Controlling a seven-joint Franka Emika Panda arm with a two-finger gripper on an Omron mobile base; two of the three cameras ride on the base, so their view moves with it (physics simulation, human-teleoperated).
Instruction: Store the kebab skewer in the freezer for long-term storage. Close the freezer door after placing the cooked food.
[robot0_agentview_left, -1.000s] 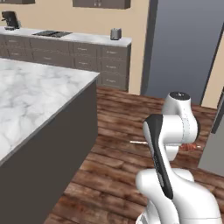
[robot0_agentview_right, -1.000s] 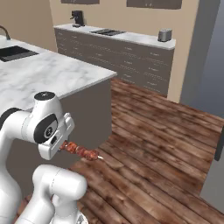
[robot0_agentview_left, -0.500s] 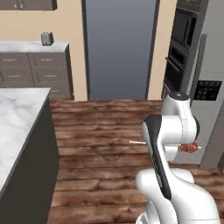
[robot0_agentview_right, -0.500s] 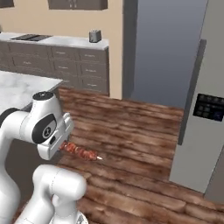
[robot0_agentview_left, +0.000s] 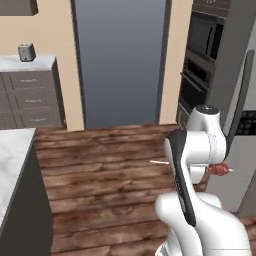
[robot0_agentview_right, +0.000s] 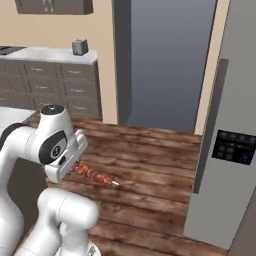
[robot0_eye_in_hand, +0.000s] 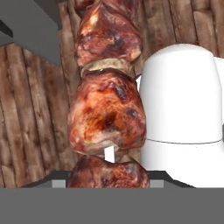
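The kebab skewer (robot0_agentview_right: 94, 174) is a thin pale stick with glossy reddish-brown meat chunks, carried in the air above the wooden floor (robot0_agentview_left: 105, 170) beside the arm's forearm. The hand view brings it close — charred, glistening chunks (robot0_eye_in_hand: 107, 116) with a pale onion slice between them. The right base view shows the meat half and a bare tip; the left base view shows the stick poking out both sides of the arm (robot0_agentview_left: 159, 161). It lies roughly level, its tip toward the freezer door (robot0_agentview_right: 235, 150) — open. The gripper's fingers are closed on the skewer.
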